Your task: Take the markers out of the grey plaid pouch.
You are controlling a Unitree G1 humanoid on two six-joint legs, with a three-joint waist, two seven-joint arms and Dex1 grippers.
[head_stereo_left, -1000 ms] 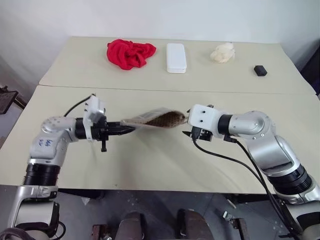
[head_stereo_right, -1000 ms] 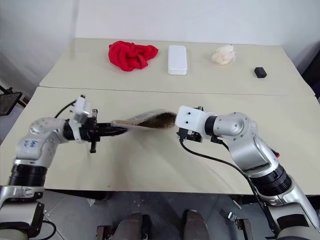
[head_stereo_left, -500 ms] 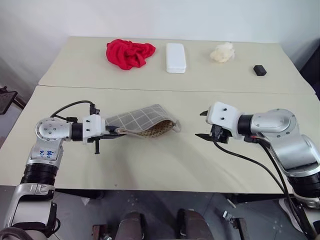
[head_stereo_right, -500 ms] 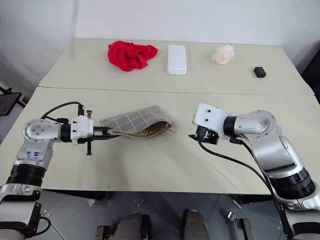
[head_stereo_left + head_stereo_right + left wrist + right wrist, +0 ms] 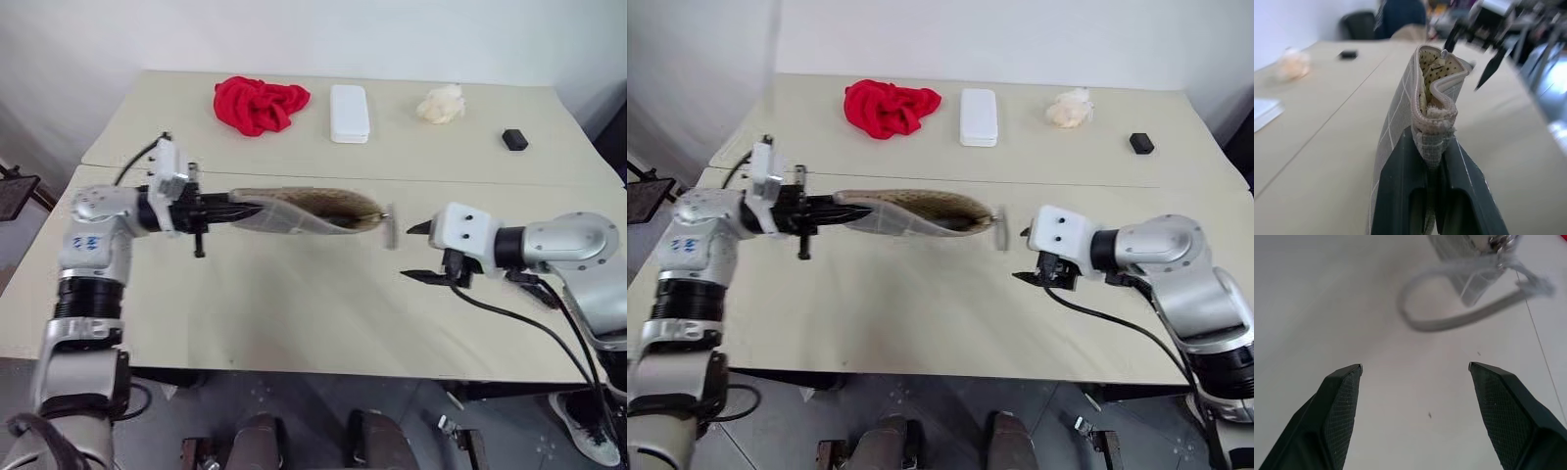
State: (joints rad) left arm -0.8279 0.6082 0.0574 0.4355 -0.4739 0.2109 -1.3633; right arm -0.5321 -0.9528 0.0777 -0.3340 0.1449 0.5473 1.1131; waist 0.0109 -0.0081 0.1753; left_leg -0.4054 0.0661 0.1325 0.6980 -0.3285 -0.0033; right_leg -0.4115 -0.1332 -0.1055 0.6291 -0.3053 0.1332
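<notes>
Listing near to far, we enter first the right gripper [image 5: 423, 253], jaws spread wide and empty, hovering over the near counter [image 5: 294, 313] just beside the pouch's free end. Next, the grey plaid pouch [image 5: 304, 211], held off the counter and roughly level, one corner of its mouth pinched between the pressed-together jaws of the left gripper [image 5: 235, 209]. Step in hand, as we judge it: presenting the unzipped mouth for emptying; one marker is out. The next move calls for the right jaws to reach into the opening. The left wrist view shows the dotted lining [image 5: 1431, 66]; the right wrist view shows the grey wrist strap [image 5: 1459, 316]. Farthest: red cloth [image 5: 261, 104], white hard case [image 5: 350, 113].
</notes>
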